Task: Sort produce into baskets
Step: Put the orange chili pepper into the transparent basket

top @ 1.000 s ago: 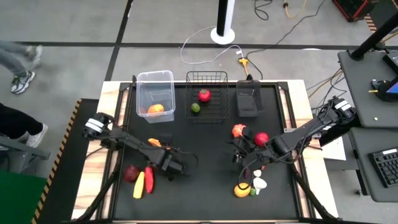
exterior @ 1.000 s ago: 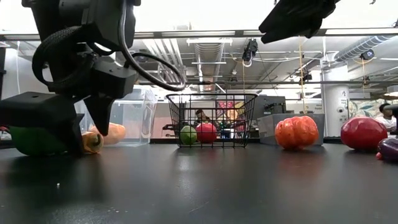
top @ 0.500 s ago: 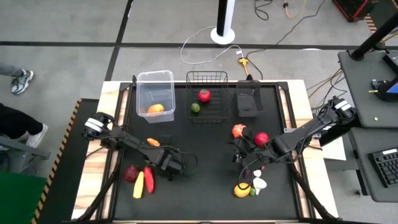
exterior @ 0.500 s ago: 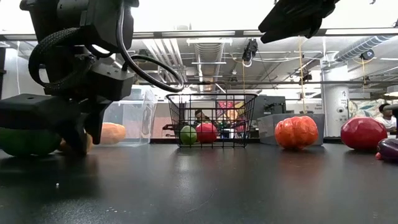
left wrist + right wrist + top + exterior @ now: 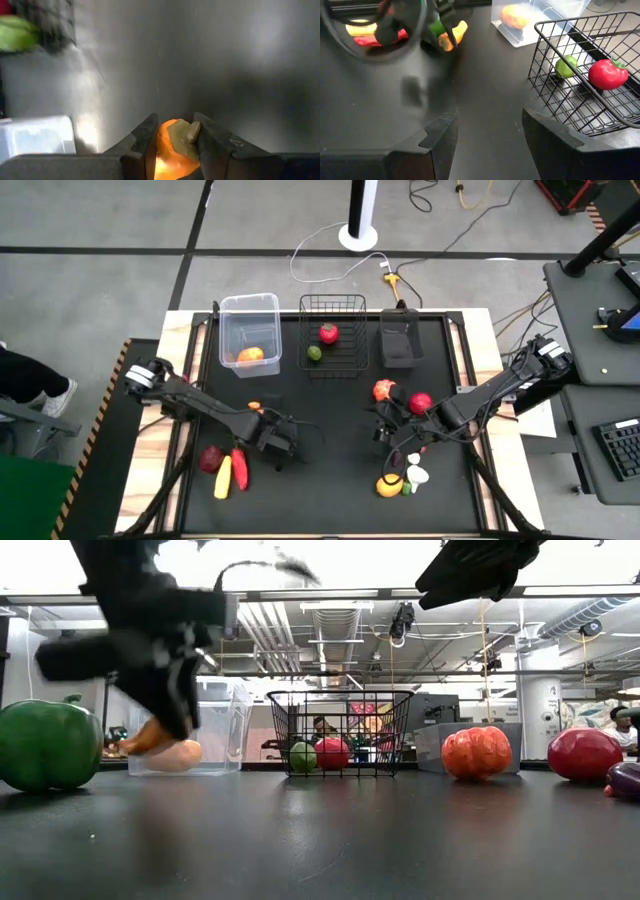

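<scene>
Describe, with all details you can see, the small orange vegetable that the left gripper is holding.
The small orange vegetable looks like a toy pepper or gourd: a smooth, glossy orange body, plastic by its look, with a dull greenish stem end. The left gripper is shut on it, one dark finger on each side. In the low view it hangs tilted, lifted clear of the black table, in front of the clear plastic tub. Only the fingers touch it; its full length is partly hidden.
</scene>
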